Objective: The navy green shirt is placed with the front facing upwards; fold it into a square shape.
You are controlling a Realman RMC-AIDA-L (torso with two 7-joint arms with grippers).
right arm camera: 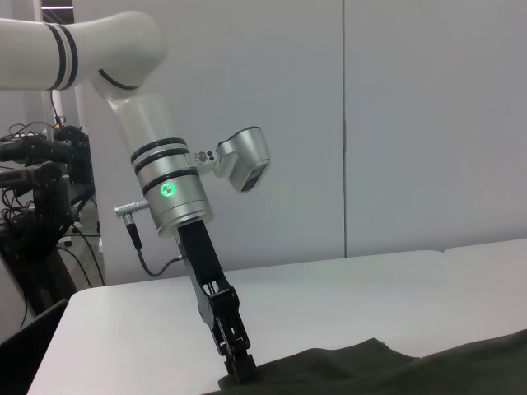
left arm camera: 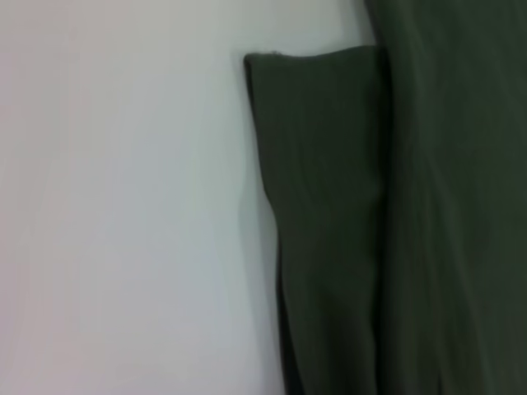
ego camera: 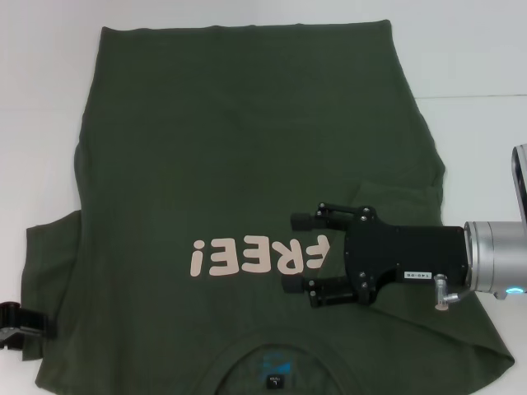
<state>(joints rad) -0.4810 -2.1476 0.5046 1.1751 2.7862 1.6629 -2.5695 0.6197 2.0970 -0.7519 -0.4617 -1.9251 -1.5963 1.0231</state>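
Nearest the camera, at the lower edge of the head view, lies the round neck of the navy green shirt (ego camera: 247, 164), which spreads face up over most of the white table (ego camera: 469, 49) with its hem toward the upper part of the frame; there is one shirt, and its pale "FREE!" lettering (ego camera: 259, 255) reads upside down at centre. At the lower left edge the left gripper (ego camera: 18, 322) sits at the shirt's sleeve edge, only partly in frame there. The right wrist view shows it better: the left gripper (right arm camera: 237, 369) points steeply down, its tip pressed onto the edge of the cloth (right arm camera: 387, 370), though whether it has pinched the fabric cannot be told. The left wrist view shows only the sleeve (left arm camera: 325, 214) and part of the shirt's body lying flat on the table (left arm camera: 123, 206). Right of centre in the head view, the right gripper (ego camera: 298, 253) hovers over the chest just beside the lettering, its two fingers spread wide apart and holding nothing. Two arms appear in all.
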